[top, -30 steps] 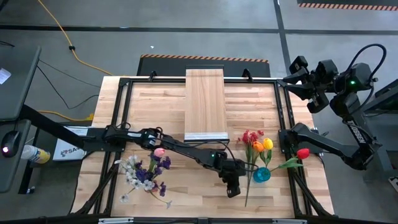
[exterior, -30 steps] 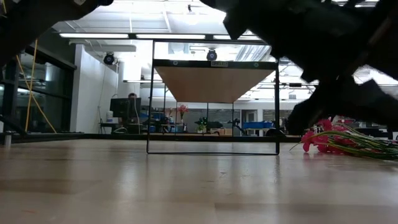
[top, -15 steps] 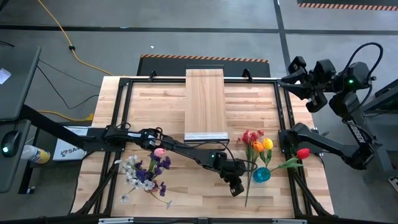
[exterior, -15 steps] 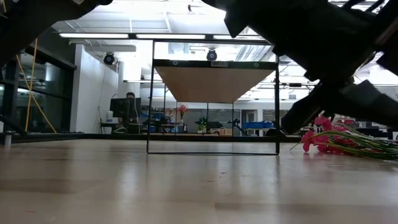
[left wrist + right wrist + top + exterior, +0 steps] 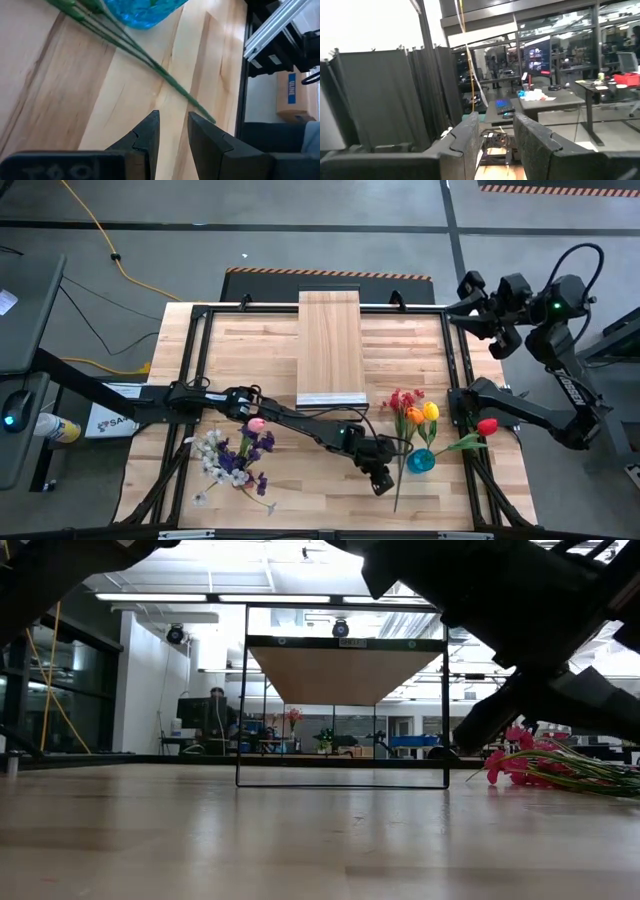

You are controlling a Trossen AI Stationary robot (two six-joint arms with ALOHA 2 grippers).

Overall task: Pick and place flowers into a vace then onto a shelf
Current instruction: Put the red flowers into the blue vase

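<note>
The left gripper [image 5: 380, 479], fingers slightly parted and empty, is held near the table's front edge beside the stems [image 5: 150, 60], which run obliquely past the blue vase [image 5: 421, 461]; the right gripper [image 5: 470, 290], likewise parted, is raised beyond the far right corner.

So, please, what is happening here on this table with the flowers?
The left gripper hovers low over the table, jaws slightly apart and empty, beside the long green stems of red flowers lying next to a blue vase with tulips in it. More flowers lie loose on the left. The shelf is bare. The right gripper waits raised beyond the table's far right corner.
</note>
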